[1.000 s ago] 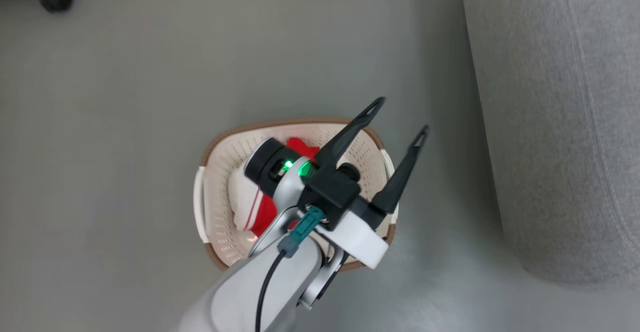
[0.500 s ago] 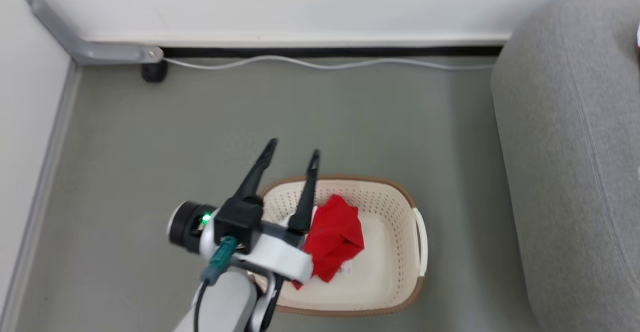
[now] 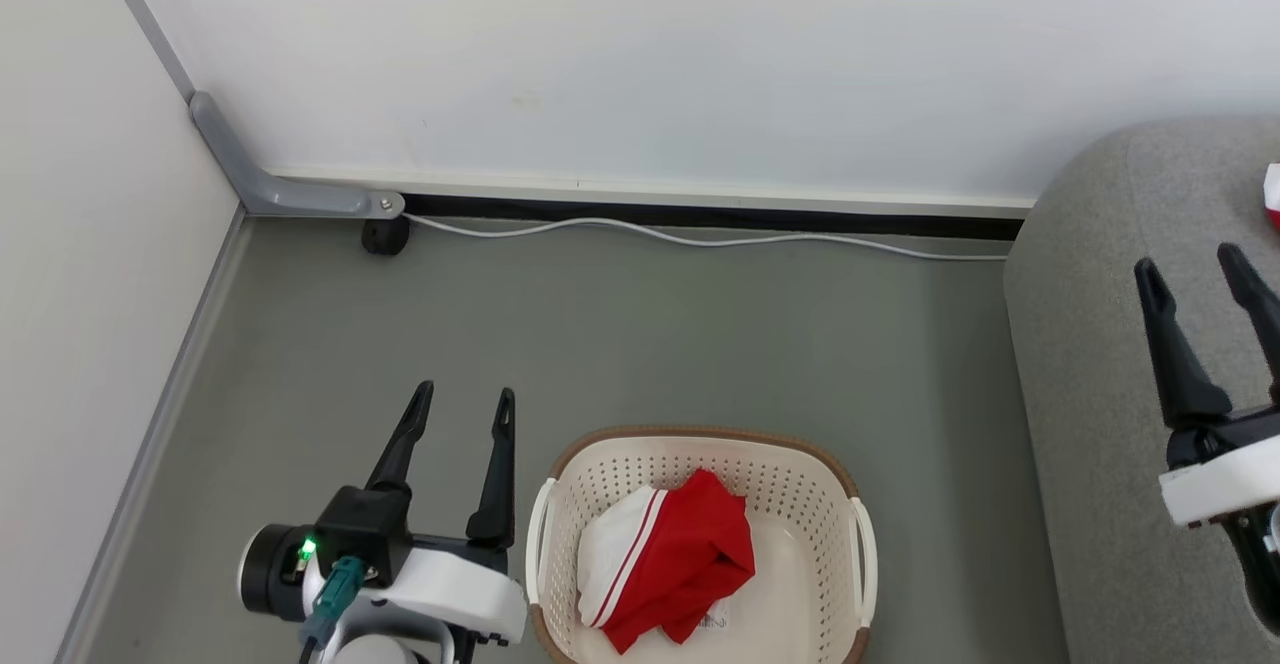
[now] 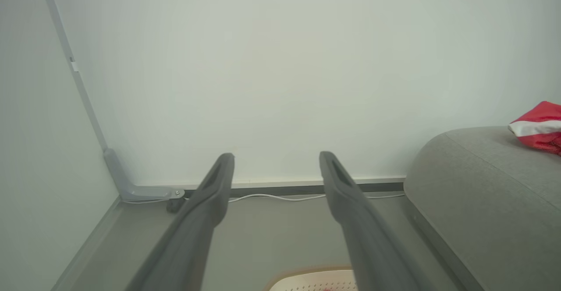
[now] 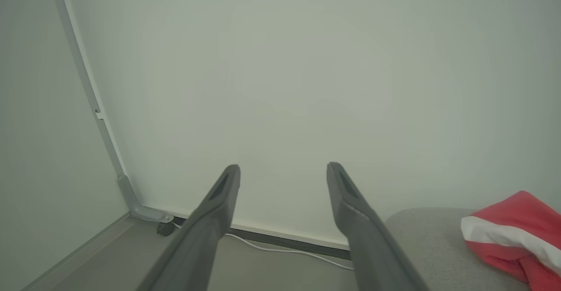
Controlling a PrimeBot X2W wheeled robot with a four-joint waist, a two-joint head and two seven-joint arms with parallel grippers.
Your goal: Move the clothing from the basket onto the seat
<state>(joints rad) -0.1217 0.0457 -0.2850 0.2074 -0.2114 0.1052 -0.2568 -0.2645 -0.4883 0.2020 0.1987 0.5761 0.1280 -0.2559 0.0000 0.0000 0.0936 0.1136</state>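
A red-and-white garment (image 3: 680,559) lies in the basket (image 3: 700,433) (cream, perforated) beside the grey seat (image 3: 1090,364); left gripper (image 3: 465,391) and right gripper (image 3: 1187,258) hover empty, fingers spread apart.

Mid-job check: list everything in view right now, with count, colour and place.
basket: one, cream with brown rim, on the floor left of the seat
clothing in basket: one bundle, red and white, inside the basket
clothing on seat: one piece, red with white band, on the seat
seat: one, grey, right side
cable: one, white, along the wall
conduit: one, grey, wall corner
wheel: one, black, by the conduit's end
left gripper: open, empty, left of the basket
right gripper: open, empty, over the seat
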